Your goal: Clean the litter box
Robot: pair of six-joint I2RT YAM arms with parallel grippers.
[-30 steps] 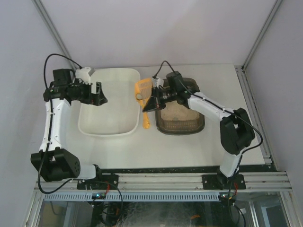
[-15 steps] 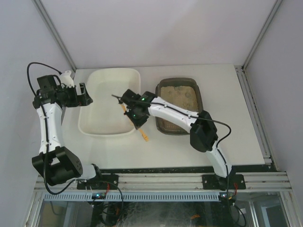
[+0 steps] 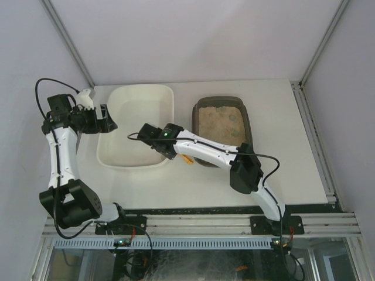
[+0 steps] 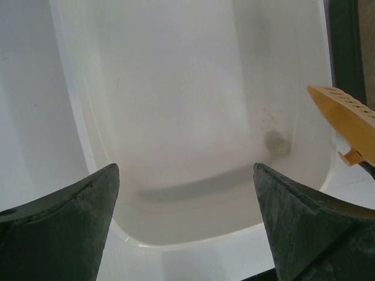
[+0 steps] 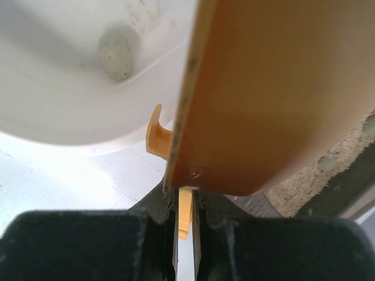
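One grey clump (image 5: 119, 54) now lies in the white rectangular plastic tub (image 3: 136, 164). Within the last second my right end effector (image 5: 184, 199), clenched on the orange slotted plastic scoop (image 5: 263, 88), turned and came down beside the dark brown-grey rounded plastic litter box (image 3: 251, 126), which sits just right of the tub on the worktop (image 3: 293, 175). My left end effector (image 4: 184, 170) hangs released at the tub's left rim. I judge that load dumped, though more sifting may remain.
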